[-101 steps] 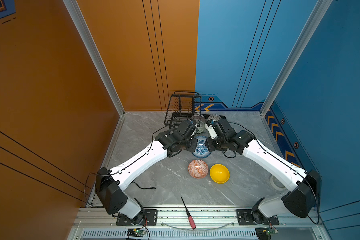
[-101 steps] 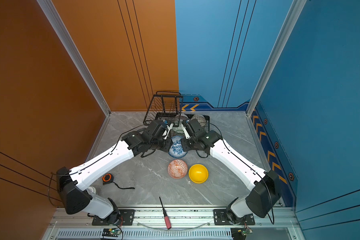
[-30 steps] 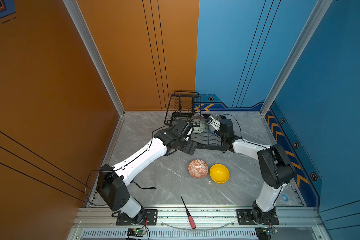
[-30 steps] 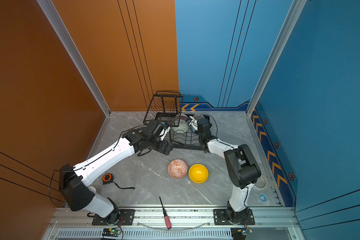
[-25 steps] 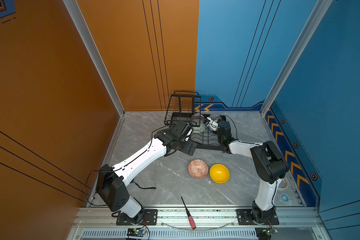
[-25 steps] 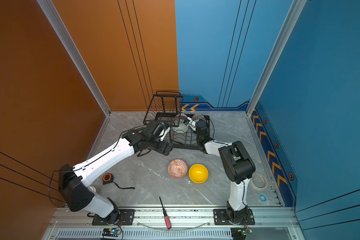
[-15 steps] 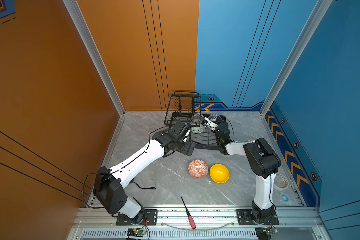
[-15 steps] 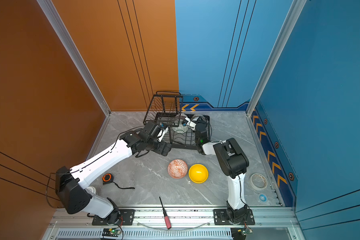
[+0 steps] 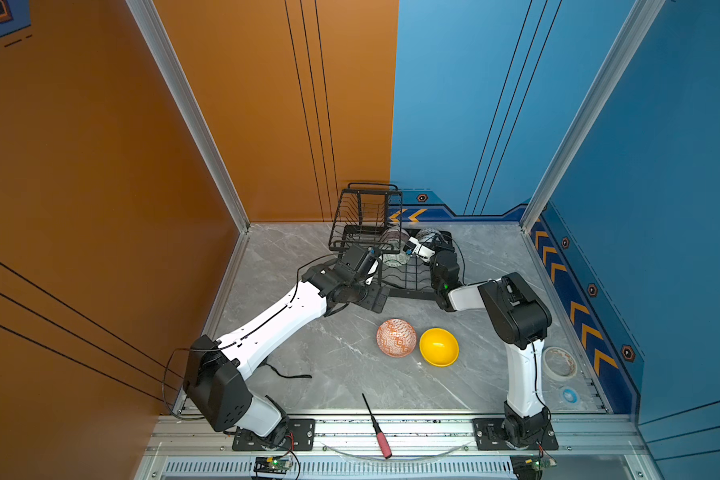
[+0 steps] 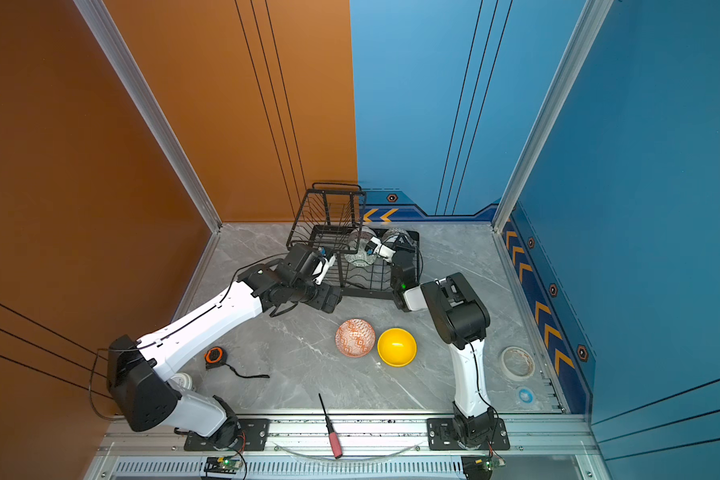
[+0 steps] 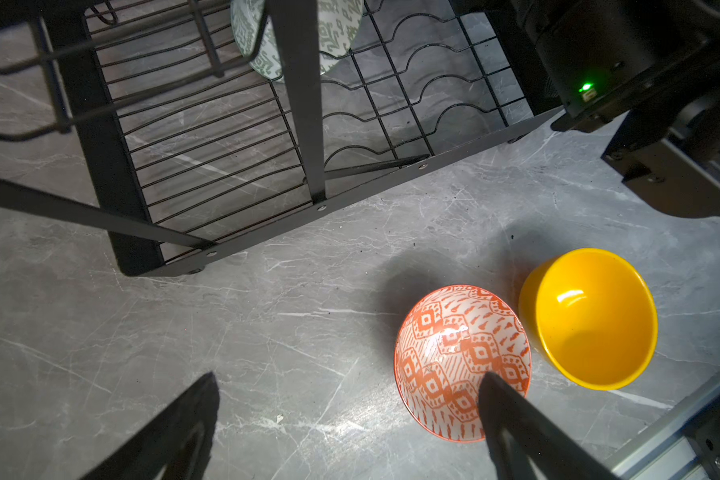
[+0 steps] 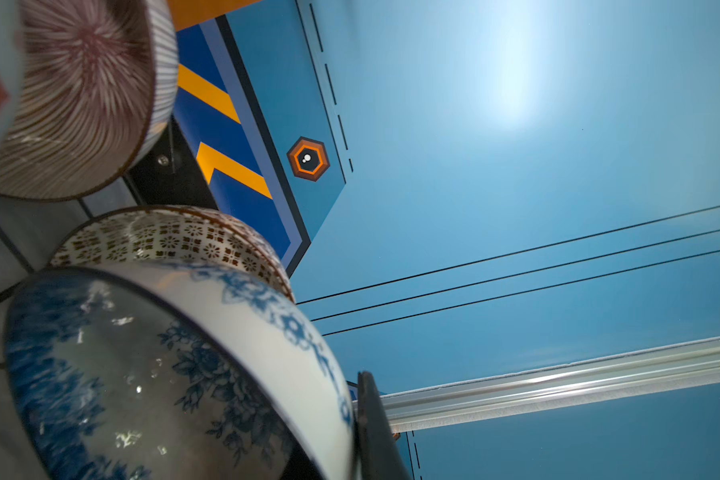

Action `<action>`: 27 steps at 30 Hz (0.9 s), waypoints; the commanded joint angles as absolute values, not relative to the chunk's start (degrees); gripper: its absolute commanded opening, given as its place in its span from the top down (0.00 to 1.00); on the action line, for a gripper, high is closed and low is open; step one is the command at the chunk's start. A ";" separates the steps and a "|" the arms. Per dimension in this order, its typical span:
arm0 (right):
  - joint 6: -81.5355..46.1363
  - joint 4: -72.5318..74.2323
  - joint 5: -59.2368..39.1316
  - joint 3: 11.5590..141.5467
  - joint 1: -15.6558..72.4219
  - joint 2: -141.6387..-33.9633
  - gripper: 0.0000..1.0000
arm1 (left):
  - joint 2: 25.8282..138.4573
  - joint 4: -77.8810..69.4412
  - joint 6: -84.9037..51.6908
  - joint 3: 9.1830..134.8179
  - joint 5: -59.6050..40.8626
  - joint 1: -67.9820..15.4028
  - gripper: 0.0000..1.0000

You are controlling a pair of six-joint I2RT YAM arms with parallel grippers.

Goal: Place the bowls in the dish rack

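The black wire dish rack [image 9: 408,293] [image 10: 366,294] [image 11: 267,230] stands at the back of the table. In it stand the pink striped bowl [image 12: 80,95], the dotted bowl [image 12: 171,241] and the green-white bowl [image 11: 337,25]. My right gripper [image 9: 410,245] [image 10: 371,247] is over the rack, shut on the rim of the blue-white floral bowl [image 12: 163,374], held on edge beside the dotted one. My left gripper [image 11: 348,376] [image 9: 376,300] hangs open and empty at the rack's front left corner. The orange-white bowl [image 9: 396,337] [image 11: 454,345] and yellow bowl [image 9: 439,347] [image 11: 591,320] sit upright on the table.
A red-handled screwdriver [image 9: 377,428] lies at the front edge. A roll of tape [image 9: 560,363] and a small blue roll [image 9: 569,395] lie at the right, a tape measure [image 10: 215,357] at the left. The right arm's elbow [image 9: 516,307] stands near the yellow bowl.
The blue-white bowl has gone from the table into the rack in my right gripper. Over the last second the right elbow swung inward; the left gripper drew back slightly.
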State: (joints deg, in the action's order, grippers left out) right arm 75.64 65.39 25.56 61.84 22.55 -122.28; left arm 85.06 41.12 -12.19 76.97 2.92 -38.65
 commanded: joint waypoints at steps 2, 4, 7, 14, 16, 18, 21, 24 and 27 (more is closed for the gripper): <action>76.38 71.56 24.87 61.35 22.50 -122.34 1.00 | 83.39 40.43 -11.87 76.30 2.02 -38.16 0.02; 76.44 71.60 24.77 60.88 22.50 -122.50 1.00 | 83.41 40.43 -11.87 76.46 1.86 -38.14 0.02; 76.46 71.82 24.47 60.26 22.43 -122.61 1.00 | 83.41 40.43 -11.87 76.49 1.77 -38.14 0.02; 74.51 68.37 22.22 58.23 22.45 -121.56 1.00 | 83.28 40.43 -11.95 76.26 1.76 -38.14 0.02; 73.43 65.85 21.79 57.92 22.42 -120.86 1.00 | 83.14 40.43 -11.95 76.18 1.76 -38.19 0.02; 72.41 62.71 21.67 57.87 22.41 -120.39 1.00 | 83.14 40.46 -11.95 76.14 1.76 -38.10 0.02; 70.87 60.04 21.24 58.01 22.28 -119.93 1.00 | 83.16 40.48 -11.95 76.21 1.65 -38.14 0.02; 70.36 58.44 21.06 58.36 22.18 -119.85 1.00 | 83.23 40.39 -11.95 76.43 1.56 -38.14 0.02; 70.31 55.34 21.26 59.18 22.07 -120.08 1.00 | 83.41 40.41 -11.95 76.38 1.41 -38.16 0.02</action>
State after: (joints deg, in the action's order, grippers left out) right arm 72.97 61.93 21.98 58.67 22.11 -121.16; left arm 84.73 40.47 -12.19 76.88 2.72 -38.63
